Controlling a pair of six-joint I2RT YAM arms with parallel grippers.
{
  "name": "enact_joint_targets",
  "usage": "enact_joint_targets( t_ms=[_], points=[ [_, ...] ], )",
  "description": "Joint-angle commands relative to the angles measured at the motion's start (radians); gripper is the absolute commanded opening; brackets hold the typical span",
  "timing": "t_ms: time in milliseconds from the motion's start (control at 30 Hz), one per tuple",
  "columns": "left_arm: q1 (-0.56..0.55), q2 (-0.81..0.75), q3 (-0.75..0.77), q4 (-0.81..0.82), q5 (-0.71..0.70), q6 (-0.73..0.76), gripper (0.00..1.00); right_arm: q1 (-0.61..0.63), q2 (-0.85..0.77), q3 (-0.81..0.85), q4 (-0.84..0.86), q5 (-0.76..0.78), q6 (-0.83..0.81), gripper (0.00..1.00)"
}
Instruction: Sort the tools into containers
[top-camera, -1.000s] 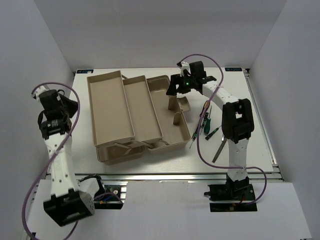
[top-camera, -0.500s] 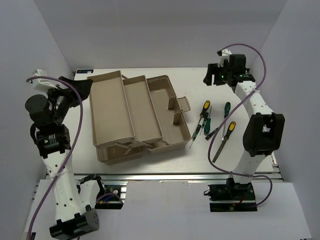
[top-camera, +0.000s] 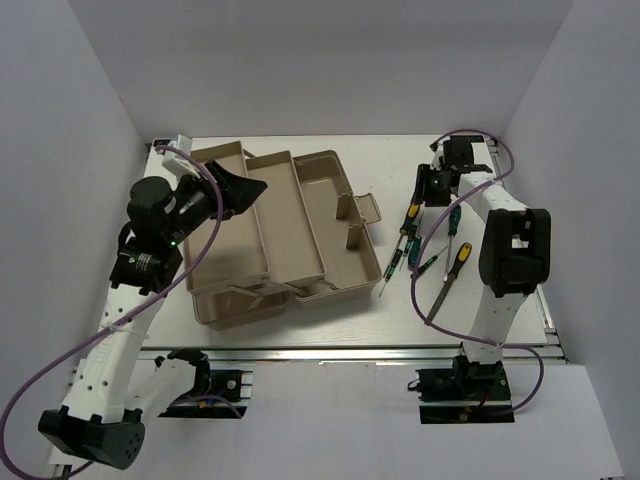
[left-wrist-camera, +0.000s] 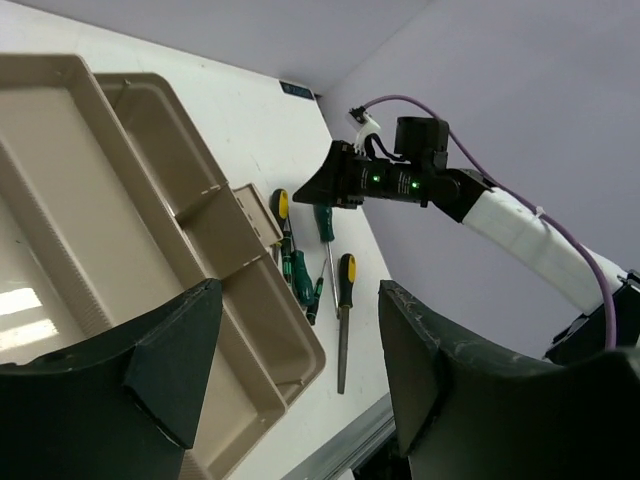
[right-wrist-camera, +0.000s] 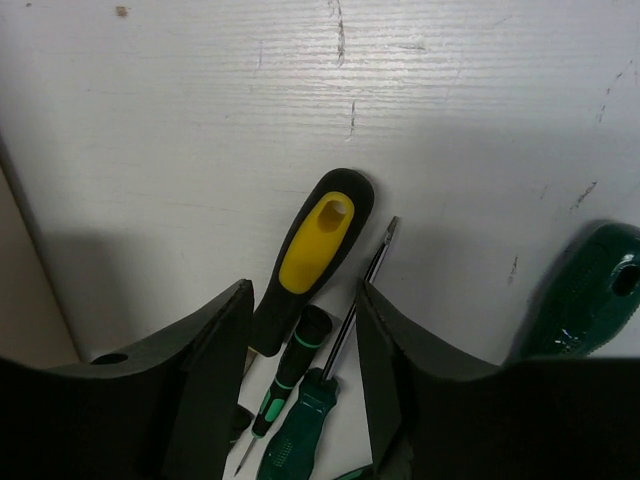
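Yellow-and-black and green screwdrivers (top-camera: 408, 245) lie clustered just right of the open beige toolbox (top-camera: 300, 225).

Table (top-camera: 340, 328): white, flat, with fine scuffs and scratches.
Walls (top-camera: 320, 70): plain pale grey, on three sides.
Rail (top-camera: 350, 352): silver metal, along the table's near edge.
Label (left-wrist-camera: 297, 91): small, dark, at the table's far edge.

green handle (right-wrist-camera: 588, 292): cut by right edge | yellow-black screwdriver (right-wrist-camera: 312, 250): shaft behind right hand (right-wrist-camera: 302, 292)
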Motion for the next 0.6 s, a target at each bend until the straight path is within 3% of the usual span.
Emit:
enact_joint_targets(
  t_ms=[0, 433, 567],
  points=[
    [-0.076, 0.02, 0.013, 0.009, -0.139, 0.019, 0.74, 0.007, 0.038, 0.011, 0.024, 0.016, 0.043, 0.52],
    [-0.144, 0.058, 0.034, -0.019, -0.196, 0.014, 0.75, 0.07, 0.142, 0.057, 0.038, 0.068, 0.113, 0.56],
    [-0.159, 0.063, 0.02, -0.02, -0.211, 0.006, 0.75, 0.105, 0.177, 0.071, 0.037, 0.158, 0.162, 0.54]
  ],
)
